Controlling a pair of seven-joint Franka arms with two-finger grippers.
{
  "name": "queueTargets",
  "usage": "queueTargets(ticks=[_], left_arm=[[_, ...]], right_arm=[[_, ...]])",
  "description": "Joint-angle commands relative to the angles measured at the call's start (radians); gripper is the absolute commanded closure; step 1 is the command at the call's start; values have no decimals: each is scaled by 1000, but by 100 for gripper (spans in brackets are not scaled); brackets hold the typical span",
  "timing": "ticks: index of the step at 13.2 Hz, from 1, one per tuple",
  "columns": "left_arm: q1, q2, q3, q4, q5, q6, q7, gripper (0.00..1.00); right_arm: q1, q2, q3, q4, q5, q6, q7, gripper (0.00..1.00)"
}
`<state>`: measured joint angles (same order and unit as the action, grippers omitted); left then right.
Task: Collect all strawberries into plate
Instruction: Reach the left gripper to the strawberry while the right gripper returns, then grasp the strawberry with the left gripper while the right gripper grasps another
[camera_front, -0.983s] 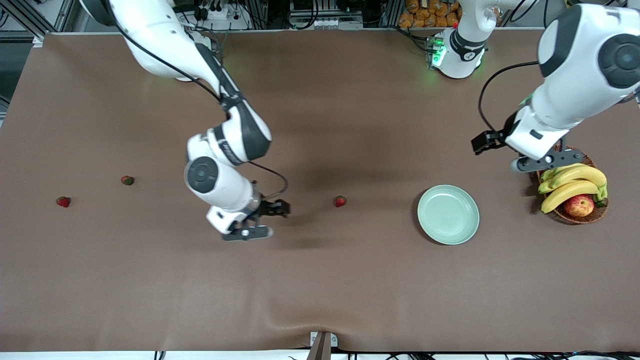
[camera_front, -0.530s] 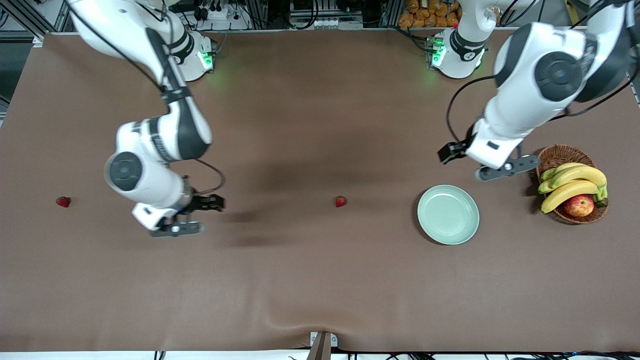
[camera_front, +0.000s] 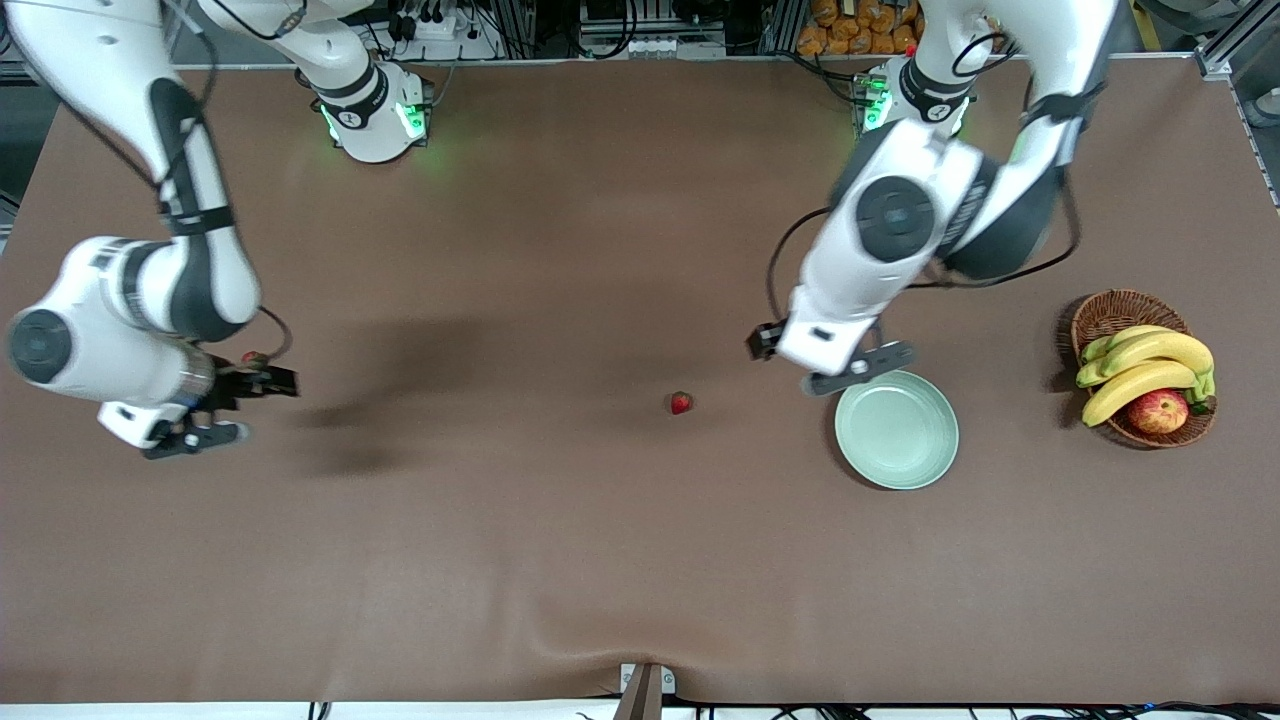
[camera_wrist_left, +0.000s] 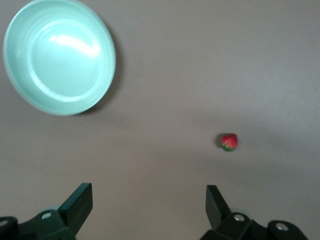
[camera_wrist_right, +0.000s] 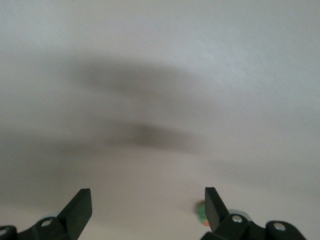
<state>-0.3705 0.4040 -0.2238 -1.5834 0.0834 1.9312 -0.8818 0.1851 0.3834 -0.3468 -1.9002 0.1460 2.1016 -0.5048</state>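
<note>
On table: plate (camera_front: 897, 429) empty; strawberry (camera_front: 681, 403) at its 9 o'clock; left gripper (camera_wrist_left: 149, 206) and right gripper (camera_wrist_right: 148, 209) agape, empty-handed.

This is a robotics lab. Two white arms (camera_front: 900, 240) are bolted by their bases (camera_front: 375, 110) at the far edge of a bench (camera_front: 600, 560) spread with a brown cloth, each base lit green. Aluminium framing (camera_front: 60, 30), cables and a power strip (camera_front: 430, 25) line that edge.
</note>
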Motion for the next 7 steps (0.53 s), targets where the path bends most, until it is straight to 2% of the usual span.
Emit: queueTargets(ticks=[1,4,7], left_arm=[[-91,172,1,169,123,40,-6,0],[-126,283,3,184,130,185,68,0],[-128,338,1,184,127,278,156,0]], right_arm=[[-29,-46,-17,-54,-84,15,-160,0],[-73,-43,-20,-83,-106,29,-314,0],[-90,-43,-20,-164,-115,112,-415,0]])
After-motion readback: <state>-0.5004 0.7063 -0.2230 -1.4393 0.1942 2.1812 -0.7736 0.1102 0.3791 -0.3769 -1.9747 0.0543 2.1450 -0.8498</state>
